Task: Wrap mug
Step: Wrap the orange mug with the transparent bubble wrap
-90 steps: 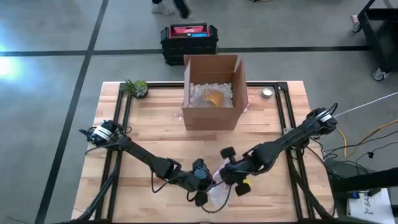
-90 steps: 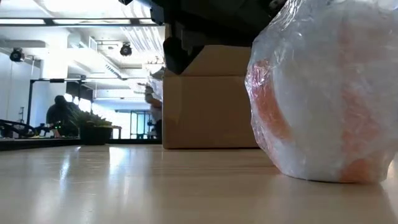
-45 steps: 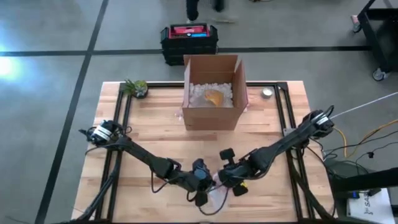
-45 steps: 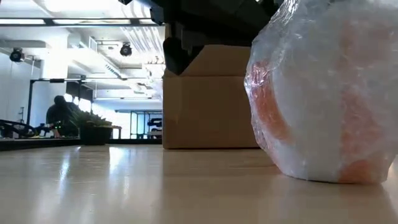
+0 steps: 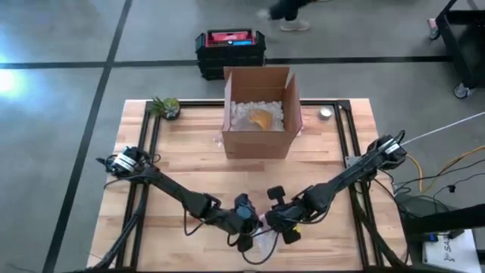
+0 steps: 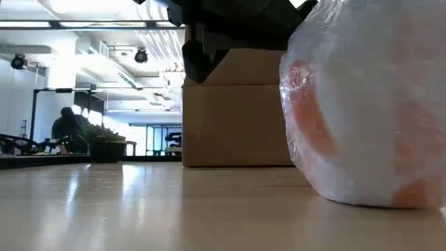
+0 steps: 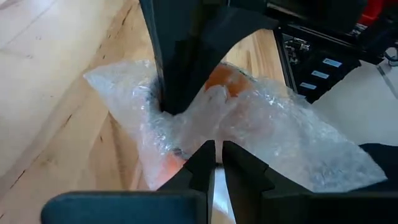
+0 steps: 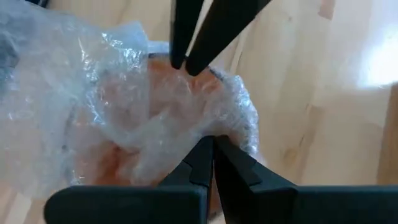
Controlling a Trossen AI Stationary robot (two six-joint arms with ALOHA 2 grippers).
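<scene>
An orange mug (image 7: 219, 79) sits bundled in clear bubble wrap (image 7: 273, 127) near the table's front edge, and the bundle (image 6: 369, 104) rests on the wood. My left gripper (image 7: 217, 152) is at the bundle's left side, with its fingers closed on the wrap. My right gripper (image 8: 211, 149) is at the bundle's right side, also closed on the wrap. In the high view the two grippers (image 5: 246, 226) (image 5: 277, 221) meet over the bundle (image 5: 261, 239). Most of the mug is hidden by the wrap. My left gripper pinches a gathered fold of bubble wrap (image 7: 214, 134) on top of the bundle between its two fingers, coming slanting down from the table's left. The bundle stays on the table. My right gripper pinches loose wrap (image 8: 202, 127) over the mug's rim between its shut fingers, coming slanting down from the table's right. Its fingertips (image 7: 168, 102) dent the wrap inward.
An open cardboard box (image 5: 259, 114) with white packing fill and an orange thing stands at the table's far middle. A small potted plant (image 5: 167, 106) is at the far left and a small round object (image 5: 325, 114) at the far right. A dark case (image 5: 229, 51) is on the floor beyond.
My right gripper has gone a little toward the table's left and near edge, closer to the left gripper. The wrapped bundle has shifted slightly on the table with it.
</scene>
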